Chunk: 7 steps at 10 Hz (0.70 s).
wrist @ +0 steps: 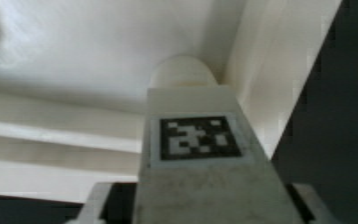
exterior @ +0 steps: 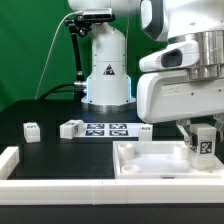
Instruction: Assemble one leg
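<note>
One small, chunky white plastic leg (exterior: 204, 143), with a black-and-white square tag on its face, is clamped between the two fingers of the claw (exterior: 203, 150), which press against its sides. It is held in a corner of a large white tray-like plastic part (exterior: 150, 166) with raised walls, toward the exterior view's right. That part lies on the black tabletop (exterior: 50, 152). In the wrist view the leg is at an inner corner of that part; whether it already touches down there cannot be told.

The step in hand looks like seating the leg in that corner. To do it well, hold the leg upright and turn it to screw it into the corner socket. Turn slowly and keep the grip firm, since a slanted entry would likely jam. Nothing visibly pins the tray-like part, so sideways push could slide it.

Other small tagged white blocks (exterior: 72, 128) wait beside the marker board (exterior: 108, 128).
</note>
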Each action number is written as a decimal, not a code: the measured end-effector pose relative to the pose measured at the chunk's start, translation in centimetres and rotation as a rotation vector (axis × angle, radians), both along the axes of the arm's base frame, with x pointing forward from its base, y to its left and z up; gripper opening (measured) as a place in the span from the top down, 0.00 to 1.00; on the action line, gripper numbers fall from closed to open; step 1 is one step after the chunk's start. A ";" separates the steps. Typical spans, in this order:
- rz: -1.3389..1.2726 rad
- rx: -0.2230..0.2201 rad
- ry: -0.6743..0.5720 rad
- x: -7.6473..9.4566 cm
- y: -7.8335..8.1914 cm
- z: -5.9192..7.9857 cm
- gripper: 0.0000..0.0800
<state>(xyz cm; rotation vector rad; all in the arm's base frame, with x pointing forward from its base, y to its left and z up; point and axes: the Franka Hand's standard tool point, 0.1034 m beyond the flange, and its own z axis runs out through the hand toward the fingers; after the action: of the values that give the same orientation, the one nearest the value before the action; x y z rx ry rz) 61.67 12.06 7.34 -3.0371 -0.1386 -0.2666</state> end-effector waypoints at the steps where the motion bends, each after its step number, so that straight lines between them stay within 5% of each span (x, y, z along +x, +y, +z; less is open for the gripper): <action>1: -0.116 0.016 0.002 0.0 -0.2 0.0 0.64; 7: -0.879 0.179 0.079 0.1 -0.7 -0.1 0.64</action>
<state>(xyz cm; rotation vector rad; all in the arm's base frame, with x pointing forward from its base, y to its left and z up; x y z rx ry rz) 61.75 11.37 7.23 -2.7159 1.1612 -0.1889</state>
